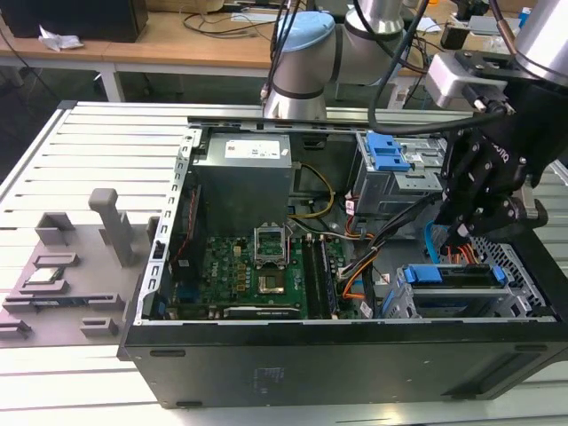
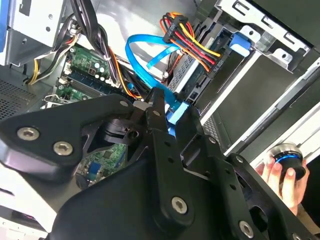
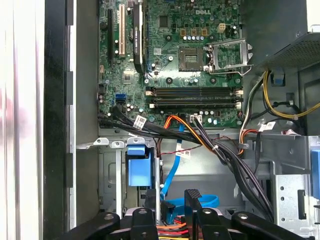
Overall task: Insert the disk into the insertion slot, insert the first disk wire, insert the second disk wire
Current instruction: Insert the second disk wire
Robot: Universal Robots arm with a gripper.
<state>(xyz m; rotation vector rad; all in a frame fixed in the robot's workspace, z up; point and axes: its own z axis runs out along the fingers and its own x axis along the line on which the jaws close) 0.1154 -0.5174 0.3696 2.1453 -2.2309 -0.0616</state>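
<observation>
In the exterior view we see an open black tower computer case (image 1: 311, 364) lying on its side. The flat silver hard disk in its bright blue plastic carrier (image 1: 454, 282) lies inside the wide grey perforated sheet-metal insertion slot (image 1: 401, 300), at the exterior view's right. The black gripper (image 1: 463, 232) hangs just above that bay, beside a thin flat blue wire (image 1: 432, 244).

In the second wrist view the gripper (image 2: 172, 114) is clenched on the blue plug at the end of the flat blue wire (image 2: 137, 50), which loops away over the board. Just beside it, a bundle of red, yellow and black wires (image 2: 187, 37) ends in a black plug set against the drive's end.

In the first wrist view the green motherboard (image 3: 190, 60) lies beyond the bay. The black fingers (image 3: 192, 205) grip the plug, with the flat blue wire (image 3: 171, 175) trailing from it.

We judge the disk step done and the first wire probably seated, though its joint is partly hidden. The blue wire is in hand and not yet plugged in.
</observation>
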